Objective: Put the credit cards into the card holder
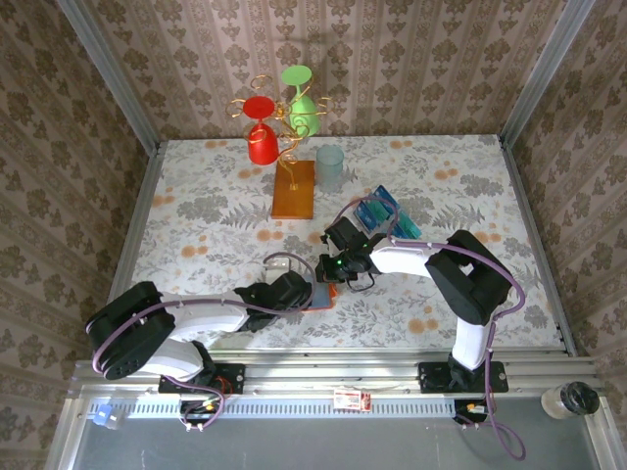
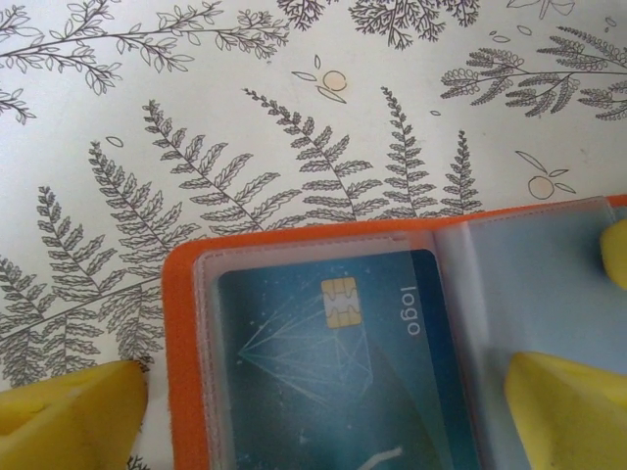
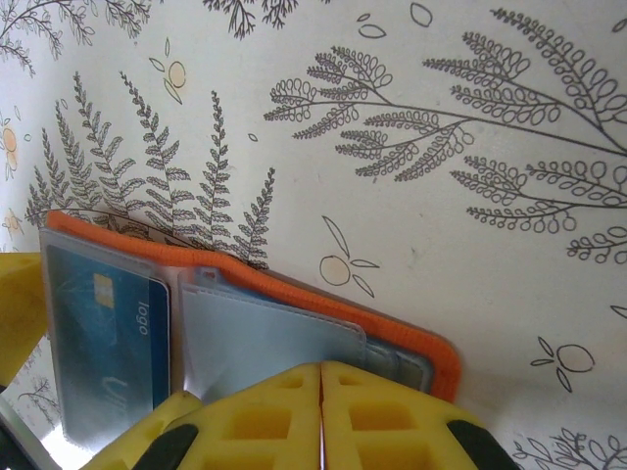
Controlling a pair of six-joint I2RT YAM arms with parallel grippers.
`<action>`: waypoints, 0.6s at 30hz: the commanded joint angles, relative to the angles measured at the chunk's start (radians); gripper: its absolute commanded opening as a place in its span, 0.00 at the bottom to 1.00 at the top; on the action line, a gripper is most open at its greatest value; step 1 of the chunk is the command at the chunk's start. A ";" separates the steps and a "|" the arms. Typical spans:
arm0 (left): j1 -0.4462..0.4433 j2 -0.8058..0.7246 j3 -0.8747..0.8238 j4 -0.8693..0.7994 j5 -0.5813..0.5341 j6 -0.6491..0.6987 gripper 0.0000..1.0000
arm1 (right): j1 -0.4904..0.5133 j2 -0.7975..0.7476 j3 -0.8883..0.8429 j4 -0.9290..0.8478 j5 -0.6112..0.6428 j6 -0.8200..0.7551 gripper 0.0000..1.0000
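Note:
The orange card holder (image 2: 184,372) (image 1: 327,297) lies open on the fern-patterned cloth, a sliver of it showing between the two grippers. A blue credit card (image 2: 333,343) with a gold chip sits inside its clear left sleeve (image 3: 108,333). My left gripper (image 2: 323,401) is open, its yellow fingers (image 2: 69,421) standing either side of that sleeve. My right gripper (image 3: 321,370) is shut, its tips resting on the clear pages of the holder's right half (image 3: 265,333). A loose pile of blue and teal credit cards (image 1: 388,211) lies behind the right gripper (image 1: 340,262).
A gold wire stand on an orange-brown base (image 1: 294,188) holds a red cup (image 1: 260,137) and a green cup (image 1: 302,108) at the back. A pale translucent cup (image 1: 330,166) stands beside it. Patterned walls close in the table on three sides.

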 commanded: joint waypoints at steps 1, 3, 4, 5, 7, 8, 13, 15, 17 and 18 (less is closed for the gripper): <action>-0.006 0.012 -0.016 0.012 0.019 -0.002 1.00 | 0.006 -0.003 0.013 -0.019 -0.020 -0.002 0.08; -0.006 0.004 -0.017 0.015 0.017 0.000 1.00 | 0.007 0.006 0.014 -0.024 -0.020 -0.007 0.08; -0.008 -0.002 -0.017 0.019 0.019 0.004 1.00 | 0.006 0.012 0.013 -0.024 -0.020 -0.007 0.08; -0.007 -0.006 -0.018 0.023 0.019 0.008 1.00 | 0.006 0.015 0.011 -0.021 -0.023 -0.006 0.08; -0.010 -0.023 -0.022 0.032 0.017 0.011 1.00 | 0.009 0.014 0.002 -0.012 -0.027 0.000 0.08; -0.012 -0.029 -0.024 0.035 0.016 0.013 1.00 | 0.011 0.013 -0.001 -0.008 -0.027 0.001 0.08; -0.016 -0.066 -0.038 0.056 0.016 0.025 1.00 | 0.028 0.008 -0.003 -0.003 -0.027 0.014 0.08; -0.018 -0.076 -0.044 0.067 0.016 0.031 1.00 | 0.039 0.010 0.001 -0.002 -0.026 0.015 0.08; -0.019 -0.081 -0.048 0.079 0.020 0.037 1.00 | 0.050 0.015 0.007 -0.005 -0.026 0.017 0.08; -0.019 -0.081 -0.049 0.079 0.022 0.037 1.00 | 0.052 0.018 0.009 -0.003 -0.024 0.019 0.08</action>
